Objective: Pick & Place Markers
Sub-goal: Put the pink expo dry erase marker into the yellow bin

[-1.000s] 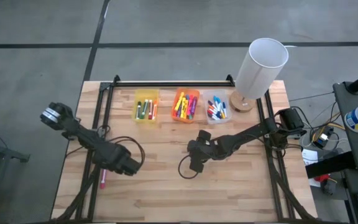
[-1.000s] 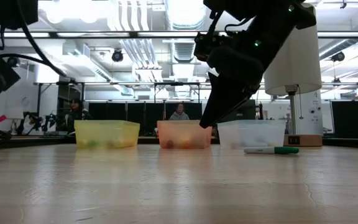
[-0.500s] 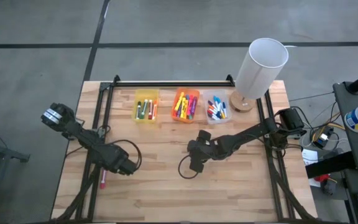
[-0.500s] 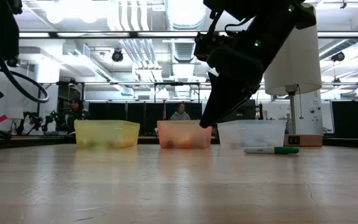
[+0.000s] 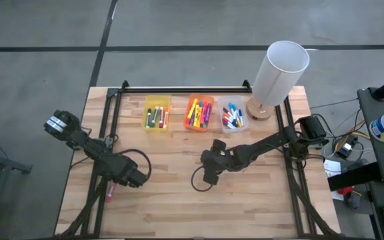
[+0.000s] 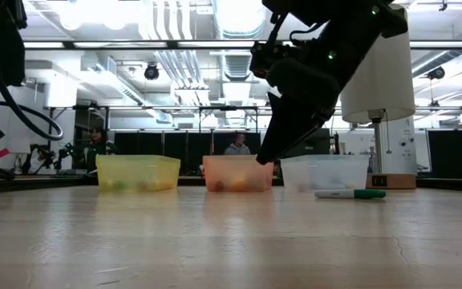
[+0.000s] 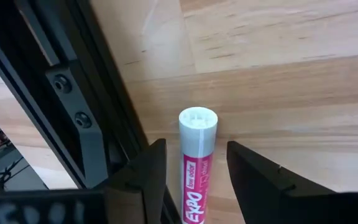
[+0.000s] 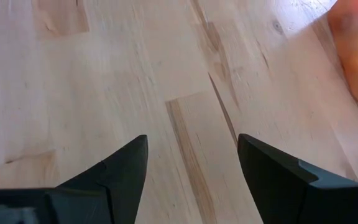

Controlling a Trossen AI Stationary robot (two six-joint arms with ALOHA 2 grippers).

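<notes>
A pink-labelled marker [image 7: 197, 155] with a white body lies flat on the wooden table, close beside the black frame rail [image 7: 86, 118] at the table's left. In the high view only its near end [image 5: 110, 195] shows. My left gripper [image 7: 194, 152] is open and points steeply down, one finger on each side of the marker and a small gap on both sides. My right gripper [image 8: 191, 155] hangs open above the table's middle [image 5: 209, 178], with only bare wood between its fingers. A green marker [image 6: 351, 193] lies on the table at the right of the low view.
Along the far edge stand a yellow bin [image 5: 157, 113], an orange bin [image 5: 199, 113] and a clear bin [image 5: 233, 115], each holding markers. A tall white cylinder [image 5: 279, 70] on a wooden base stands at the far right. Black frame rails run along both table sides.
My left gripper has sunk toward the pink marker and drawn a little toward the table's left edge, staying open. The marker has turned a little.
</notes>
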